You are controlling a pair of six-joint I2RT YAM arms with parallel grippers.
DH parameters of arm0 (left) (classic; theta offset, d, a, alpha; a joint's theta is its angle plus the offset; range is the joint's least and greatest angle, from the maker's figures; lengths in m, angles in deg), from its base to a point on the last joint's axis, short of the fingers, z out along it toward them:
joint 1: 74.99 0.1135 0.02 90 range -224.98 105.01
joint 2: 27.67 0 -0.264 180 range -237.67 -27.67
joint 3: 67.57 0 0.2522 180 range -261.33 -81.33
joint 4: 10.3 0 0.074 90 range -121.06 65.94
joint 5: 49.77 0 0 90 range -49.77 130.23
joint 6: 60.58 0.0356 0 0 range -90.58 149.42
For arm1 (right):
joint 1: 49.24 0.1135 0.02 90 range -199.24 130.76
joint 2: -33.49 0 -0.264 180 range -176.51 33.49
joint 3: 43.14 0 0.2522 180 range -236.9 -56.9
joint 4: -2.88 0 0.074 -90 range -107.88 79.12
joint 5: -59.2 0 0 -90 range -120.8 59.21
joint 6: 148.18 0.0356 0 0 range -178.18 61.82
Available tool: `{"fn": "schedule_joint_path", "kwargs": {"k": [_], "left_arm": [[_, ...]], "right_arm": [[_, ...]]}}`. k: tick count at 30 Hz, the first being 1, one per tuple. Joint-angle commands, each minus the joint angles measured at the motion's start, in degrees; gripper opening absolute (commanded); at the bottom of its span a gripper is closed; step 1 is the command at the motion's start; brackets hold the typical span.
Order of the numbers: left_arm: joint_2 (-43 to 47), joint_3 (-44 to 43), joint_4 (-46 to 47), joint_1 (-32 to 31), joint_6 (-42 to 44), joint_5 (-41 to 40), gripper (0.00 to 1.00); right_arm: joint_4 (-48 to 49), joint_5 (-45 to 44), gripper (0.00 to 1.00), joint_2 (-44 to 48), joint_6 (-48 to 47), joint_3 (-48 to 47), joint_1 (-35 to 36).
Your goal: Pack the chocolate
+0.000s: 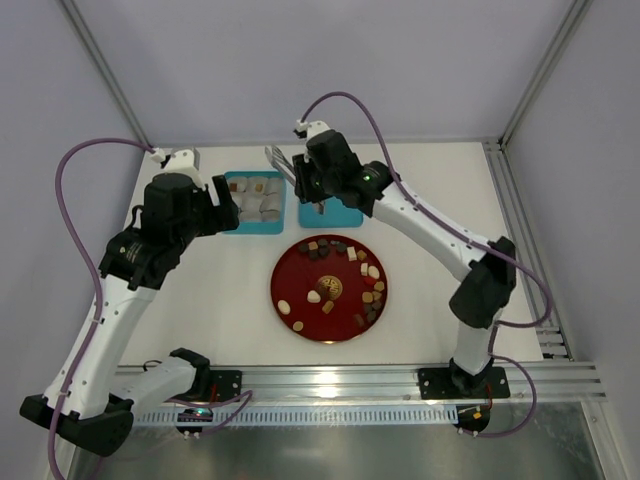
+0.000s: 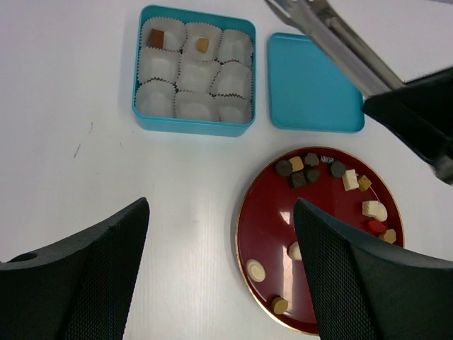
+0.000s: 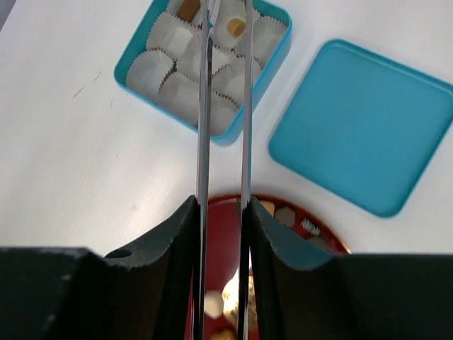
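Several dark, tan and creamy white chocolate pieces (image 1: 372, 290) lie on the red plate (image 1: 300, 280), also seen as the chocolate (image 2: 304, 170) in the left wrist view. The teal box (image 2: 193, 122) of white paper cups holds a brown piece (image 2: 156, 37) and a tan piece (image 2: 203, 44). My right gripper (image 3: 219, 205) is shut on metal tongs (image 3: 204, 106), whose two blades reach out above the box (image 3: 265, 67); I see nothing pinched between them. My left gripper (image 2: 219, 283) hangs open over the table beside the plate (image 2: 265, 227), holding nothing.
The teal lid (image 2: 315, 83) lies flat to the right of the box, partly under my right arm in the top view. A round gold emblem (image 1: 330, 288) sits in the plate's middle. Frame posts and a rail edge the white table.
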Motion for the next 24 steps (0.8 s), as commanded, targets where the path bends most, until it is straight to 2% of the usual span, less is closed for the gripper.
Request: {"fn": "schedule_joint_path", "kwargs": {"k": [1,6,12,16,24], "left_arm": [[1.2,1.1,1.7,0.1,-0.2,-0.6,0.81],[0.6,2.6,3.1,0.1,-1.7,0.3,0.81],[-0.5,2.9,3.6,0.0,-2.3,0.7,0.81],[-0.9,2.9,3.7,0.1,-2.6,0.8,0.81],[-1.3,2.6,3.6,0.1,-3.0,1.2,0.81]], "right_arm": [[-3.3,-1.3,0.35,10.6,2.3,8.7,2.0],[-10.9,-1.5,0.35,23.7,5.1,23.0,7.4],[-17.5,0.3,0.35,33.4,11.7,34.5,14.5],[-22.2,0.3,0.35,38.2,14.4,37.8,17.3],[-26.8,1.3,0.36,42.0,16.2,41.4,19.4]]}}
